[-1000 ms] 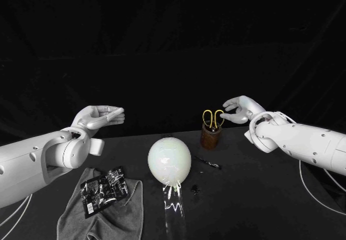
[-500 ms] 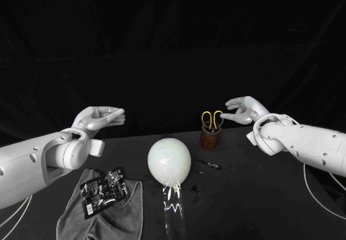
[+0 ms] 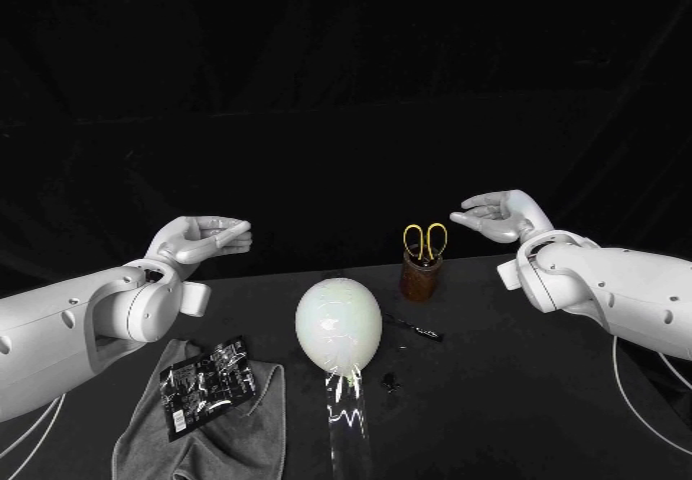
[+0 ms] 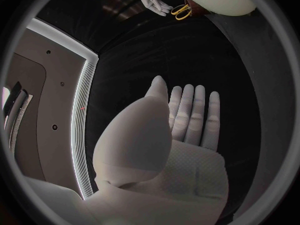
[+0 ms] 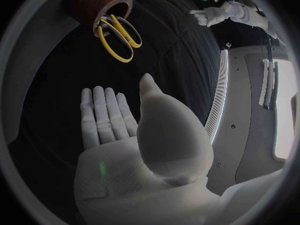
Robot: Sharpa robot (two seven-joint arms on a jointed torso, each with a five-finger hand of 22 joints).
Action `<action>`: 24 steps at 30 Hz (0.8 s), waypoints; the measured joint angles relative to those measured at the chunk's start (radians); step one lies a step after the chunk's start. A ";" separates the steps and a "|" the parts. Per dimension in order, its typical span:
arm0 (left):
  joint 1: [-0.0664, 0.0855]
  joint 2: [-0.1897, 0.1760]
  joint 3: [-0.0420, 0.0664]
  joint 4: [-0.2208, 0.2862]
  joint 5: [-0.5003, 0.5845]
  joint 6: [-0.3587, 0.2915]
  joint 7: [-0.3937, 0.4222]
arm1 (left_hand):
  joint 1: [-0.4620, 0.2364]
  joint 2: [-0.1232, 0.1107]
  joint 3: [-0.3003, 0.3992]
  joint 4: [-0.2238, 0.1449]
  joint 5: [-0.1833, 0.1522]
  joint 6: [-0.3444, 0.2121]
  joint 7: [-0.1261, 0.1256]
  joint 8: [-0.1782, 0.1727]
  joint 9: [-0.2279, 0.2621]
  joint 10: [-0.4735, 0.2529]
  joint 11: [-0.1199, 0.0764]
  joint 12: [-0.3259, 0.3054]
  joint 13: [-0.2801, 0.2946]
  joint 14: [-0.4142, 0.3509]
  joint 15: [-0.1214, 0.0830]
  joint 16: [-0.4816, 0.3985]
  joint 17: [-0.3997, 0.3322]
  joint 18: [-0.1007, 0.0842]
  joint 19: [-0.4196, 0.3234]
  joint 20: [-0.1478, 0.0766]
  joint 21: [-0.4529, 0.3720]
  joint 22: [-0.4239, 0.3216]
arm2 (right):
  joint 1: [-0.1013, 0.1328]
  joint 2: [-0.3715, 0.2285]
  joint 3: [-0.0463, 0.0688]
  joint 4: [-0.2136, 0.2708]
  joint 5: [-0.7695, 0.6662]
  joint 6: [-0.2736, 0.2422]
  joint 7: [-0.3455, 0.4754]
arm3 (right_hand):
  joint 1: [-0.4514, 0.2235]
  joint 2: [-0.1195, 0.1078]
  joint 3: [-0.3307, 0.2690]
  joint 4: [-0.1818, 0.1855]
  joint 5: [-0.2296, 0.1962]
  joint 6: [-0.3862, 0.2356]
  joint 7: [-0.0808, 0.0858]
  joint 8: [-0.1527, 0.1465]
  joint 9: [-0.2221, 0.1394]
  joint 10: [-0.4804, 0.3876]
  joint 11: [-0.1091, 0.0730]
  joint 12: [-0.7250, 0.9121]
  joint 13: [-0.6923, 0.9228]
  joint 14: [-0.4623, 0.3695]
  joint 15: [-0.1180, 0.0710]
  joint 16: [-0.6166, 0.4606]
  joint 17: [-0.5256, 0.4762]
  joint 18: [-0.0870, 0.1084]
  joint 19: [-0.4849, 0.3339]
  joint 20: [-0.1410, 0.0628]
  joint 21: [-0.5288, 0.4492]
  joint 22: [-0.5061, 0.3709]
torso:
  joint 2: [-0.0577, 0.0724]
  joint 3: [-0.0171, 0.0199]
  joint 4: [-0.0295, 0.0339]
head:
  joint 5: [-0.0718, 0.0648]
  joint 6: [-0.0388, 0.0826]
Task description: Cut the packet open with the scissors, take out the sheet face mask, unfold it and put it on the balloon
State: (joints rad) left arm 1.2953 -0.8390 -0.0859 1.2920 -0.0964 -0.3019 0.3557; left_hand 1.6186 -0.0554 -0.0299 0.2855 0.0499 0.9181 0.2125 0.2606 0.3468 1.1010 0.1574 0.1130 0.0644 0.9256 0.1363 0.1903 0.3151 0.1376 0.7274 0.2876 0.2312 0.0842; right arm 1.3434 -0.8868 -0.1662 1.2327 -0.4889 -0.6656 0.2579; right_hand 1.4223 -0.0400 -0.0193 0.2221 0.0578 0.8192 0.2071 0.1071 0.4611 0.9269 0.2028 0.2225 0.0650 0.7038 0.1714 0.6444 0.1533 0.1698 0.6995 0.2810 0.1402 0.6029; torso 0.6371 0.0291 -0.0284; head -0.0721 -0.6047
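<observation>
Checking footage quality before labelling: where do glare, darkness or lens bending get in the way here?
Head view: sheen on the balloon and a bright streak on the table below it, backdrop black. Right wrist view: the fisheye crowds the scissors and holder toward the rim. Left wrist view: balloon squeezed against the rim.

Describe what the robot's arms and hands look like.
The left arm and right arm are smooth, rounded white shells with bulky joints. The left hand and right hand are matte whitish grey, with slim fingers and a dimpled palm pad. Thin white cables loop beneath the right arm.
</observation>
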 measured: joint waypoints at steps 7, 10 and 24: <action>-0.005 0.000 0.000 -0.003 -0.001 0.008 0.002 | 0.005 0.005 0.000 0.000 0.000 0.005 -0.005 -0.006 -0.008 0.008 0.000 -0.014 0.000 0.033 -0.004 0.014 0.000 0.025 0.046 -0.001 0.024 0.004 | 0.008 -0.020 0.000 0.029 0.219 -0.001 0.094 | 0.106 0.057 -0.005 -0.008 0.003 0.064 0.015 0.001 -0.035 0.075 -0.024 -0.023 -0.003 0.162 -0.024 -0.152 -0.052 -0.001 0.107 -0.016 -0.016 -0.069 | -0.002 -0.0017 0.0005 | 0.005 0.000; -0.010 -0.003 0.000 -0.003 -0.005 0.017 0.002 | 0.013 0.012 0.000 0.000 0.000 0.011 -0.011 -0.006 -0.013 0.019 -0.006 -0.014 0.000 0.077 -0.016 0.035 0.008 0.034 0.066 -0.002 0.031 0.007 | 0.019 -0.033 0.000 0.056 0.284 -0.001 0.132 | 0.146 0.066 0.015 -0.016 0.003 0.088 0.018 0.001 -0.046 0.105 -0.035 -0.035 -0.003 0.216 -0.038 -0.168 -0.053 -0.001 0.147 -0.029 -0.011 -0.081 | -0.004 -0.0022 0.0016 | 0.012 0.000; -0.037 -0.055 -0.007 0.010 -0.122 0.126 -0.002 | 0.101 0.006 0.037 0.004 0.000 0.041 -0.030 -0.026 -0.035 0.125 -0.043 -0.033 -0.001 0.200 -0.065 0.074 0.031 0.034 0.188 -0.052 0.089 0.023 | 0.042 -0.029 0.002 0.275 0.251 0.043 0.184 | 0.224 -0.007 0.214 -0.006 0.003 0.181 -0.021 -0.015 -0.104 0.282 -0.091 -0.123 -0.003 0.496 -0.117 -0.223 -0.014 -0.008 0.328 -0.123 0.159 0.009 | -0.030 -0.0089 0.0137 | 0.135 -0.067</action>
State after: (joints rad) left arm 1.2587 -0.8945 -0.0930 1.3017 -0.2186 -0.1755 0.3540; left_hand 1.7198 -0.0491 0.0074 0.2897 0.0499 0.9595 0.1825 0.2350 0.3117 1.2264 0.1142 0.0801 0.0634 1.1260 0.0717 0.2642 0.3460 0.1715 0.9155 0.2358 0.3203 0.1076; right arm 1.3853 -0.9158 -0.1638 1.5082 -0.2378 -0.6223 0.4423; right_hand 1.6461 -0.0468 0.1946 0.2163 0.0603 1.0003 0.1861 0.0923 0.3572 1.2085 0.1122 0.0995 0.0622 1.1996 0.0547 0.4213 0.1398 0.1618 1.0275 0.1577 0.2993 0.6117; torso 0.6073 0.0202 -0.0147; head 0.0630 -0.6712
